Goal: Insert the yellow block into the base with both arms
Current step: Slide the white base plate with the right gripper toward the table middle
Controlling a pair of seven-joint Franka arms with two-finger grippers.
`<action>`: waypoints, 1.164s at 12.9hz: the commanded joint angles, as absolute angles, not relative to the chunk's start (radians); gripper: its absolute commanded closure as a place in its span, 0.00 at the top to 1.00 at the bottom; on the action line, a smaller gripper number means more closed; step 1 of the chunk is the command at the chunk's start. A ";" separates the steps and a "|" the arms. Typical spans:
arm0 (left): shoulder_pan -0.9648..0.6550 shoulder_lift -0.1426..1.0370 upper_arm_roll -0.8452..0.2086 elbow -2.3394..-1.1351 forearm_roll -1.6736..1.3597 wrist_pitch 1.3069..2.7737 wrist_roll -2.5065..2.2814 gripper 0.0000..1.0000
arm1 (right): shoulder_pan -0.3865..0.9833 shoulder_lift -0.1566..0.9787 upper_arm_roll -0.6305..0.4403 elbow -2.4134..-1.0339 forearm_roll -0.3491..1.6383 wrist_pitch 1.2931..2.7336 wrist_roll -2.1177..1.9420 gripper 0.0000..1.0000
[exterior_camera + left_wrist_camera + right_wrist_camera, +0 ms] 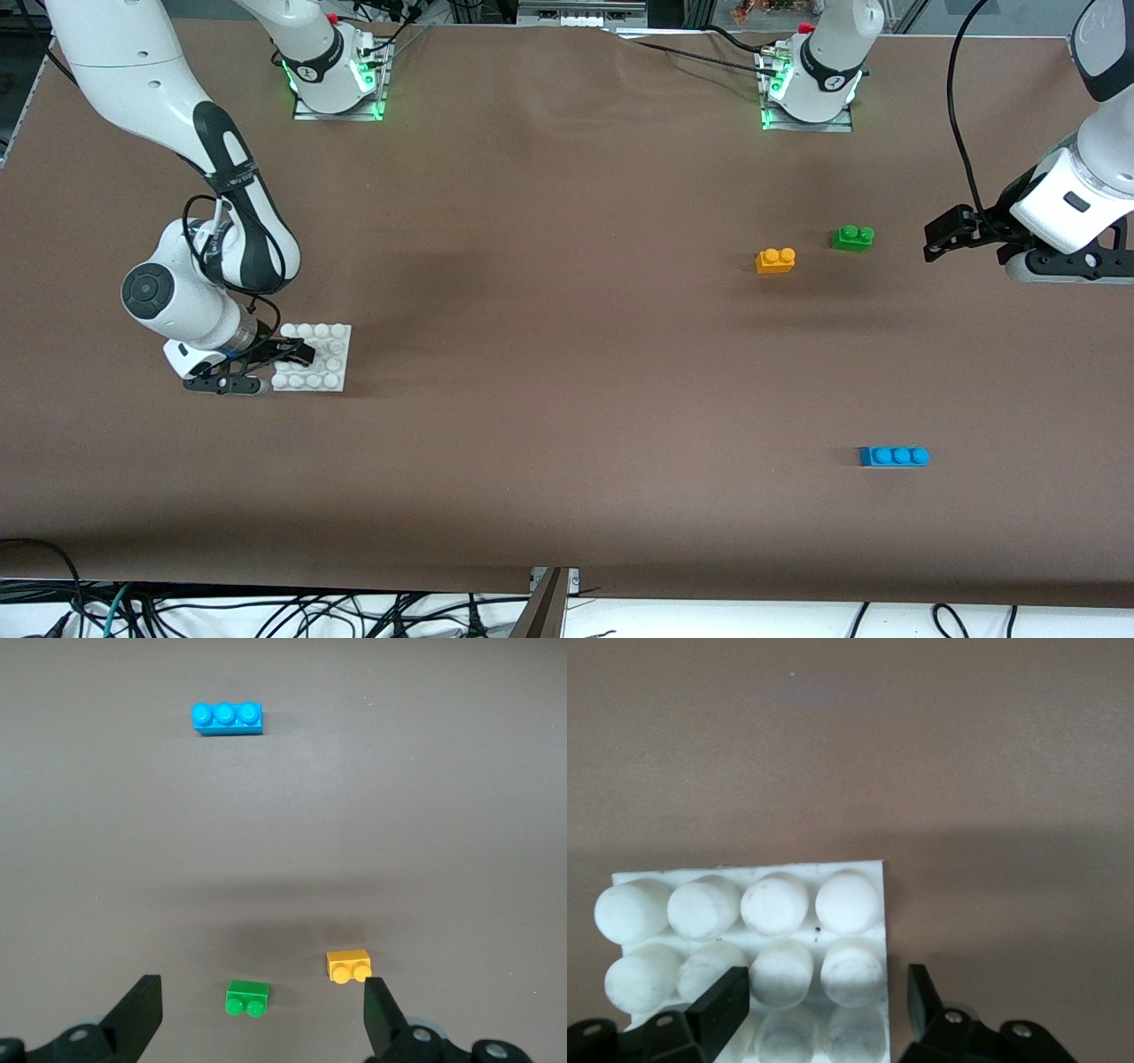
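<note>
The yellow block (775, 260) lies on the table toward the left arm's end, beside the green brick (852, 237). My left gripper (939, 237) is open and empty, in the air beside the green brick. In the left wrist view the yellow block (347, 966) sits just off one fingertip (381, 1010), and the green brick (247, 998) sits between the open jaws of the left gripper (261, 1017). The white base (330, 359) lies toward the right arm's end. My right gripper (292, 354) is open, low over the base's edge. In the right wrist view the right gripper (824, 1003) straddles two stud columns at the base's (744, 904) edge.
A blue three-stud brick (894, 456) lies nearer the front camera than the yellow block, and also shows in the left wrist view (227, 717). The brown table surface (549, 310) stretches bare between the base and the bricks. Cables hang below the table's front edge.
</note>
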State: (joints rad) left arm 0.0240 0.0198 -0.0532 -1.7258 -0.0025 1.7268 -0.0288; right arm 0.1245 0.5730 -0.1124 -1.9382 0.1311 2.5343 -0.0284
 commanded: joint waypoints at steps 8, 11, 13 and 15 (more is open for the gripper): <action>0.020 0.014 -0.046 -1.717 -0.008 1.712 0.000 1.00 | 0.161 0.574 -0.054 -1.944 0.144 2.566 0.092 0.81; 0.020 0.014 -0.046 -1.717 -0.008 1.712 0.000 1.00 | 0.213 0.575 -0.054 -1.942 0.144 2.580 0.178 0.81; 0.020 0.012 -0.046 -1.717 -0.008 1.712 -0.002 1.00 | 0.262 0.577 -0.054 -1.930 0.143 2.589 0.259 0.81; 0.020 0.014 -0.046 -1.717 -0.008 1.712 0.000 1.00 | 0.310 0.597 -0.055 -1.915 0.140 2.603 0.331 0.81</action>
State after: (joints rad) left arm 0.0240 0.0198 -0.0531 -1.7258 -0.0025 1.7268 -0.0263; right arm 0.2671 0.5746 -0.0529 -1.9360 0.1316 2.5841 0.2679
